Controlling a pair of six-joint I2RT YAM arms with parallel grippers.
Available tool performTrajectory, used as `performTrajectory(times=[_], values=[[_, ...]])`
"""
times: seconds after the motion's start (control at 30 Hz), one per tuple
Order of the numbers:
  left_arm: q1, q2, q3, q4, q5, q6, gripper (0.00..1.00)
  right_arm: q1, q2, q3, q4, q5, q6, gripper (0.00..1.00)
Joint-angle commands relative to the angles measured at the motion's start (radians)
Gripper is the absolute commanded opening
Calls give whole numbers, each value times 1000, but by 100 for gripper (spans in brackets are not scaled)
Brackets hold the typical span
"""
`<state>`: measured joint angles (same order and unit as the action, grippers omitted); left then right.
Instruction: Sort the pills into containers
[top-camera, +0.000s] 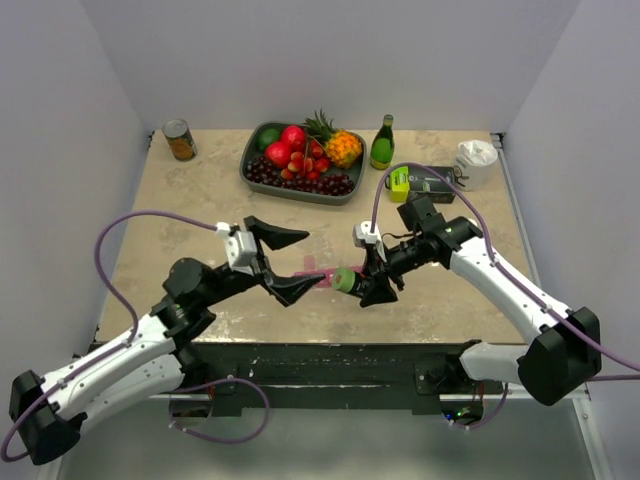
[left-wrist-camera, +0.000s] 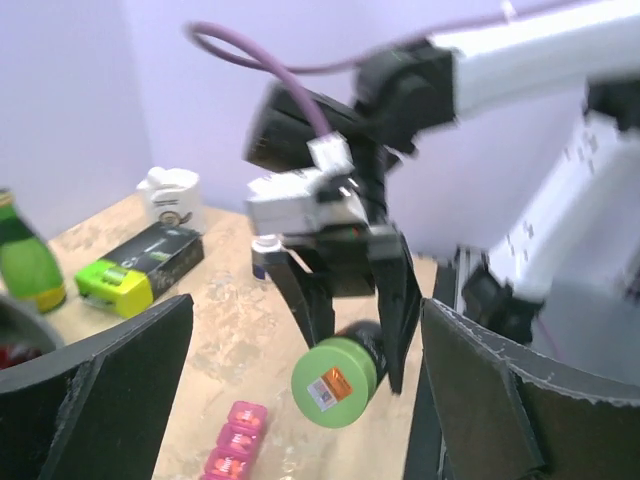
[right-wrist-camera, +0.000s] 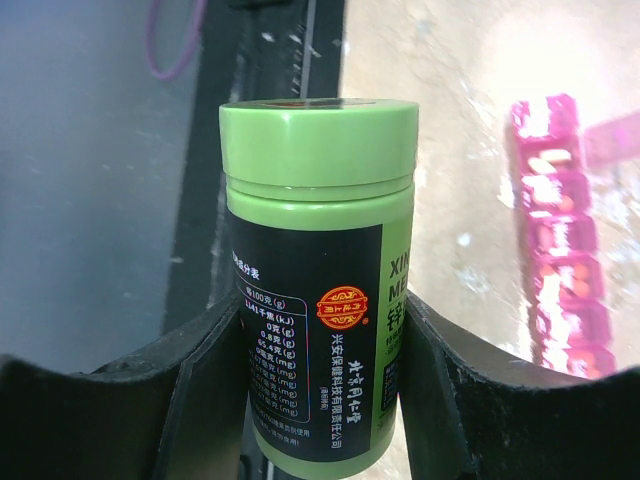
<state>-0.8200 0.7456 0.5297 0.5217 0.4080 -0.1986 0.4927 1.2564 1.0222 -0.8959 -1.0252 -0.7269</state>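
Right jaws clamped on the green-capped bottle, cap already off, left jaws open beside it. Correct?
Not quite. The cap is on: the right wrist view shows it seated on the green-capped bottle, closed. The rest stands: right jaws shut on the bottle, left jaws open beside it.

Left end effector (top-camera: 313, 260) agape, right (top-camera: 362, 278) clenched
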Motion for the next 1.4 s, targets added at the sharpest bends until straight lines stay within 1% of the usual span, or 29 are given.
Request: performTrajectory(times=[0.0, 0.03, 0.07, 0.1, 0.13, 0.17, 0.23, 0.27, 0.33, 0.37, 0.47, 0.6, 0.8, 0.9, 1.1, 1.2, 1.3, 1.33, 1.37], values=[[5, -103, 4, -139, -352, -271, 99, 1, -37, 50, 3, 137, -61, 0], [10, -107, 1, -149, -371, -336, 99, 1, -38, 59, 2, 160, -65, 0], [12, -106, 3, -158, -377, -370, 99, 0, -41, 74, -1, 180, -68, 0], [13, -85, 10, -170, -370, -405, 99, 1, -41, 81, -1, 227, -74, 0], [18, -69, 16, -175, -365, -477, 99, 3, -43, 94, -8, 246, -77, 0], [19, -49, 30, -178, -356, -517, 99, 4, -43, 99, -8, 267, -80, 0], [21, 23, 49, -178, -338, -609, 99, 4, -45, 114, -15, 306, -88, 0], [21, 79, 74, -177, -310, -633, 99, 6, -46, 119, -18, 313, -89, 0], [21, 135, 101, -164, -273, -673, 99, 4, -45, 127, -21, 321, -89, 0], [19, 184, 119, -143, -241, -680, 99, 7, -46, 128, -23, 323, -91, 0], [18, 259, 154, -134, -200, -694, 99, 7, -43, 134, -26, 326, -88, 0], [13, 310, 168, -143, -189, -696, 98, 7, -45, 138, -26, 323, -83, 0], [13, 356, 176, -172, -186, -656, 96, 6, -41, 139, -18, 309, -72, 0], [12, 389, 181, -163, -153, -653, 94, 7, -41, 139, -18, 306, -72, 0], [7, 452, 184, -124, -63, -650, 88, 6, -41, 136, -12, 303, -71, 0], [4, 474, 184, -103, -15, -647, 82, 6, -46, 128, -9, 303, -66, 0], [-2, 489, 181, -78, 17, -634, 73, 6, -48, 122, -3, 301, -65, 0], [-2, 492, 179, -69, 25, -630, 62, 6, -46, 122, -3, 300, -65, 0], [-4, 501, 176, -51, 41, -627, 56, 6, -48, 122, -5, 297, -63, 0]])
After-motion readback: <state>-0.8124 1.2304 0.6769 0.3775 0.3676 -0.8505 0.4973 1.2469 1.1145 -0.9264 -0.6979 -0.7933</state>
